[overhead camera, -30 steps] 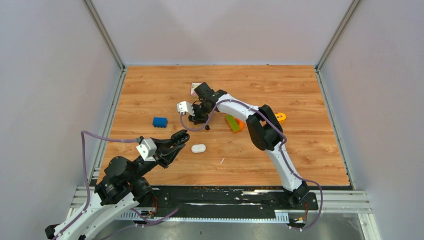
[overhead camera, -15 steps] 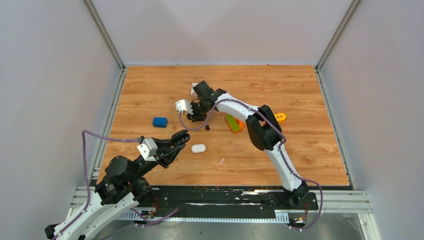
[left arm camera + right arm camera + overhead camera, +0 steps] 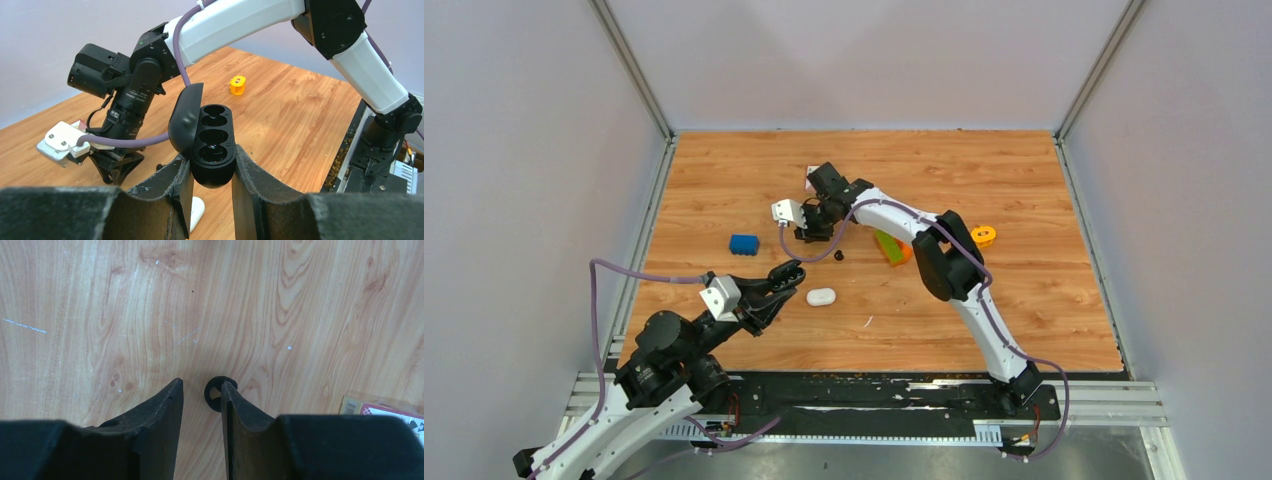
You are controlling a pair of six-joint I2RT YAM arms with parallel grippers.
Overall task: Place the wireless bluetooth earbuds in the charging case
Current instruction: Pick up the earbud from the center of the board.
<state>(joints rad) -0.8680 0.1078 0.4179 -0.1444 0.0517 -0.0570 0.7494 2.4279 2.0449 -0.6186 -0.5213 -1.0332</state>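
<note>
While the left fingers (image 3: 242, 167) pinch the black charging case (image 3: 214, 150) by its lower end, the case stands upright between them with its lid (image 3: 184, 120) swung open to one side and its dark wells facing the wrist camera. Whether any well holds a bud I cannot tell. Farther out over the table (image 3: 1024, 300), the right fingers (image 3: 172, 395) point down at the wood with a narrow gap between them and nothing gripped in that gap. A black earbud (image 3: 214, 392) lies on the table right at the tip of one of those fingers, partly hidden behind it; whether the two touch I cannot tell. Seen from above, a white case (image 3: 821, 296) lies on the table just beside the left fingers, a blue block (image 3: 744, 243) sits farther left, and an orange-and-green toy (image 3: 890, 247) lies beside the right arm (image 3: 894, 215). A printed card (image 3: 385, 412) shows at the lower right edge of the right wrist view.
</note>
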